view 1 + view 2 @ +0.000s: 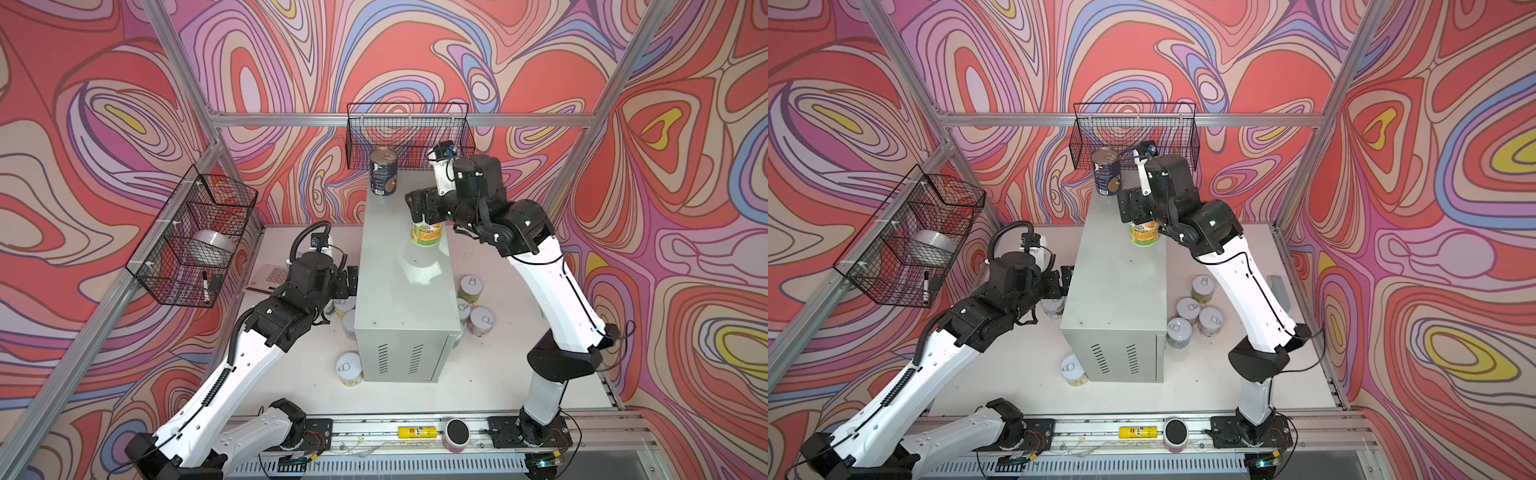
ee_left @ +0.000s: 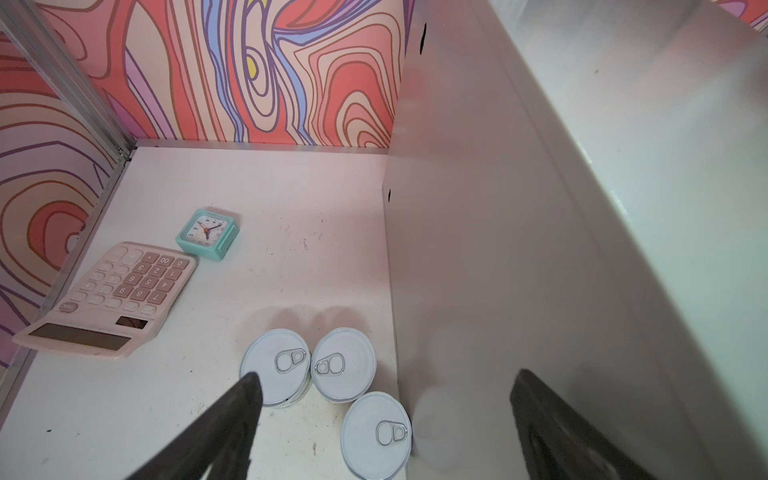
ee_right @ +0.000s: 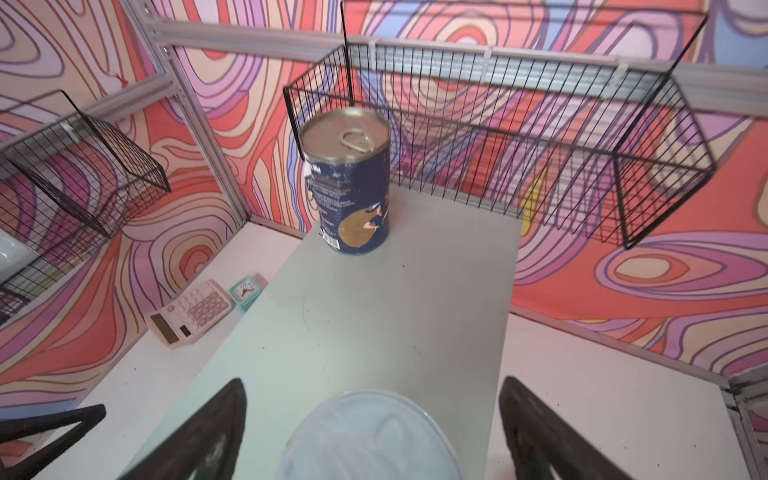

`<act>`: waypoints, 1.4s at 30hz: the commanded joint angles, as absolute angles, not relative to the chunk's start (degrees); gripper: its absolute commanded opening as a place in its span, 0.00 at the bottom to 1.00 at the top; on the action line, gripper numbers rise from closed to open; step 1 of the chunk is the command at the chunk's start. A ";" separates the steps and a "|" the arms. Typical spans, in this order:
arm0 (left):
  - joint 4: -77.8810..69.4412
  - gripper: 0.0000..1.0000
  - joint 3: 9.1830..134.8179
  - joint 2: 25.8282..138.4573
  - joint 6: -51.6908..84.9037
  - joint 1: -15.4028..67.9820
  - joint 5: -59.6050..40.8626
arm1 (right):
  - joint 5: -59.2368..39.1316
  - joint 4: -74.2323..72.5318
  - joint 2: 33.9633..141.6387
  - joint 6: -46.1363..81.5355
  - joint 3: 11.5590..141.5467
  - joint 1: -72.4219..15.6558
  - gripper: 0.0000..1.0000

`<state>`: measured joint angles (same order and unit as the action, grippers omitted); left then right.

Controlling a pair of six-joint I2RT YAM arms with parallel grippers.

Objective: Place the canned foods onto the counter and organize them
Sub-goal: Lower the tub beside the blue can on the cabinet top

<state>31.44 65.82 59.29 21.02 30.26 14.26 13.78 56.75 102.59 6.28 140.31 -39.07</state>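
Green-yellow can (image 1: 426, 235) on counter (image 1: 399, 299): label illegible, lid part-hidden; right gripper (image 3: 373, 384) straddles it, jaws parted; left gripper (image 2: 387, 374) agape, empty.

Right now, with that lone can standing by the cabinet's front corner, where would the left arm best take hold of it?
Probably the curved side wall of the lone can, coming down from above: it stands upright, lid up. It sits close against the cabinet, so set the left fingers on its near and far sides.
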 commanded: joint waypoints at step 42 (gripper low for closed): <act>29.30 0.93 66.05 61.69 21.48 29.70 7.94 | 13.06 40.56 86.07 10.29 104.28 -40.43 0.58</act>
